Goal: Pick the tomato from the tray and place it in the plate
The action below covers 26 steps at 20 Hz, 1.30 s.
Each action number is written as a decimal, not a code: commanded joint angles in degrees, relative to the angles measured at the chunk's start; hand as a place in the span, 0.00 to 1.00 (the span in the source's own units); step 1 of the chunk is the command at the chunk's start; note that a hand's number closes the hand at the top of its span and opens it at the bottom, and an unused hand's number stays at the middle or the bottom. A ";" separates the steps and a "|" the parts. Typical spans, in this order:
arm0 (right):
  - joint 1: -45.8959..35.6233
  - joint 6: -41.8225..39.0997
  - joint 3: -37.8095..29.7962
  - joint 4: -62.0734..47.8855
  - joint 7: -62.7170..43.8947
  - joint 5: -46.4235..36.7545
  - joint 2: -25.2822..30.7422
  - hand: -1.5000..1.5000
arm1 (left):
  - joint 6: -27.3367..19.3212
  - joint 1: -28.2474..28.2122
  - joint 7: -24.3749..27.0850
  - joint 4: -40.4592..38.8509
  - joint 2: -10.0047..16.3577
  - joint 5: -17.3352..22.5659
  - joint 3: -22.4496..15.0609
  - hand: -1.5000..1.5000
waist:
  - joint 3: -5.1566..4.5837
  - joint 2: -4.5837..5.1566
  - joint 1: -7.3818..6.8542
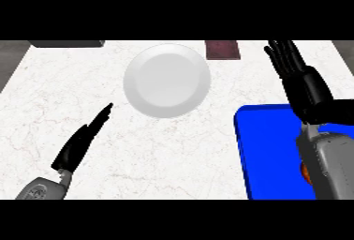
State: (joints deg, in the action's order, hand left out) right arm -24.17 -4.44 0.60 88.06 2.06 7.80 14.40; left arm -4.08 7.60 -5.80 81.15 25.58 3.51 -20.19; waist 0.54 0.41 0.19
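- Left robot hand (77, 145): we find it released, fingers straight, holding nothing, over the near left of the desk (159, 159). We rate its risk as low. It matters only if it swings toward the plate during the carry.
- Tomato (304, 171): we see only an orange sliver on the near part of the blue tray (266, 140), right against the right forearm (335, 164), which hides the rest. We judge that a reach made without sight of it could nudge it, and it would then roll across the tray or over the rim.
- Right robot hand (303, 79): released, fingers straight and pointing away, holding nothing. It shows above the tray's far edge, beyond the tomato. We judge that closing here would catch nothing, so the hand must first come back toward the robot.
- Plate (166, 77): white, on the desk left of the tray and farther off, well apart from the tomato. We expect a round tomato let go off-centre or from height to roll over the shallow rim.
- Dark red block (223, 50) and grey box (66, 43): both at the desk's far edge, the block just beyond the plate. An overshoot on the carry could strike the block.
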 commanded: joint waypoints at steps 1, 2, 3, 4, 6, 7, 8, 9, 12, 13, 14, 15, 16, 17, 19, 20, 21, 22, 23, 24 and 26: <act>7.44 -6.48 3.19 5.42 4.42 1.93 -0.17 1.00 | 1.39 0.83 -0.30 2.27 1.61 1.92 3.97 0.50 | -0.51 -0.59 0.12; 7.65 -11.80 6.61 7.14 6.48 3.06 0.53 1.00 | -1.74 2.53 0.53 3.30 0.04 1.42 4.48 0.50 | -0.46 -0.87 0.46; 5.44 -13.76 11.23 10.02 5.17 3.33 -1.36 1.00 | -1.77 4.55 1.55 3.67 0.54 2.67 6.75 0.50 | -0.53 -1.29 0.17; 6.48 -17.81 13.60 10.43 8.37 3.76 -0.72 1.00 | -2.88 4.53 3.39 5.69 -0.24 2.80 7.24 0.50 | -0.46 -1.45 -0.72; 7.12 -24.59 21.02 14.21 10.25 4.01 -0.60 1.00 | -4.10 7.25 5.27 7.10 -0.06 4.39 10.95 0.50 | -0.51 -2.24 -1.56; 0.83 -14.17 10.25 14.43 7.80 -15.43 13.97 1.00 | -3.95 4.69 2.99 4.93 -0.11 4.02 9.52 0.50 | -1.88 -5.49 3.20; 2.48 -13.75 11.38 15.54 8.86 -19.53 15.94 1.00 | -4.68 5.06 3.51 5.43 -0.39 4.98 11.09 0.50 | -1.23 -4.07 3.40; 5.60 -14.47 16.10 17.85 11.16 -22.77 15.62 1.00 | -4.85 5.81 3.59 6.46 -0.58 6.15 12.35 0.50 | -0.83 -3.32 2.89; 27.69 -7.83 19.01 16.86 24.85 -20.44 8.80 0.00 | -4.37 6.56 1.84 9.65 0.46 8.49 14.88 0.50 | -0.17 -1.13 2.52; 29.92 -7.02 17.85 13.77 29.87 -18.13 7.49 0.00 | -3.96 6.00 3.84 8.90 0.47 7.90 14.74 0.50 | -0.20 -0.68 1.94; 34.10 -8.00 16.32 13.60 34.09 -15.53 8.93 0.00 | -3.51 4.62 4.12 8.82 0.43 8.96 15.36 0.50 | -0.18 -0.78 2.50; 35.70 -6.38 17.87 12.27 37.47 -16.21 6.49 0.00 | -2.51 5.47 3.78 8.89 1.21 9.24 15.76 0.50 | -0.26 -0.64 1.73; 38.26 -7.92 16.43 13.33 42.38 -13.70 8.00 0.00 | -3.81 6.90 2.85 8.69 0.38 8.66 15.66 0.50 | -0.28 -0.68 2.28; 40.67 -8.78 15.51 12.07 46.61 -12.58 8.87 0.00 | -3.86 6.69 1.56 10.30 0.97 8.98 16.09 0.50 | -0.28 -0.75 1.76; 41.25 -10.30 11.61 8.69 55.75 -11.12 10.79 0.00 | -3.55 8.64 1.09 9.21 -0.13 8.59 15.37 0.50 | -0.36 -0.53 1.43; 42.63 -11.63 9.02 12.67 54.67 -8.18 12.13 0.00 | -1.21 7.15 2.42 9.53 1.33 9.50 16.67 0.50 | -0.47 -0.59 1.00; 44.54 -10.96 7.32 10.67 59.60 -9.99 13.41 0.00 | -2.68 4.77 0.10 14.54 1.15 9.00 15.96 0.50 | -0.44 -0.74 0.50; 46.36 -11.52 6.11 15.17 58.34 -9.19 14.54 0.00 | -2.22 6.06 0.23 12.70 0.85 8.06 15.81 0.50 | -0.51 -0.64 0.75; 45.20 -12.80 1.48 14.44 58.61 -6.75 17.46 0.00 | -3.57 6.86 -0.77 12.38 -0.69 7.79 15.10 0.50 | -0.50 -0.61 0.85; 45.85 -10.57 2.26 16.13 57.10 -9.97 17.08 0.00 | -0.72 8.22 0.68 9.30 2.14 9.55 19.16 0.50 | -0.54 -0.53 0.74; 47.66 -10.68 -4.00 21.18 53.33 -7.31 21.57 0.00 | 0.61 5.96 1.14 10.13 1.98 11.14 19.23 0.50 | -0.59 -0.68 0.94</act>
State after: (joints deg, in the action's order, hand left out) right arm 20.01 -13.56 4.40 105.01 52.68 -1.57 30.73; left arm -5.95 14.82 -4.96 91.34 26.30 12.55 -3.26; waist 0.05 -0.24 1.23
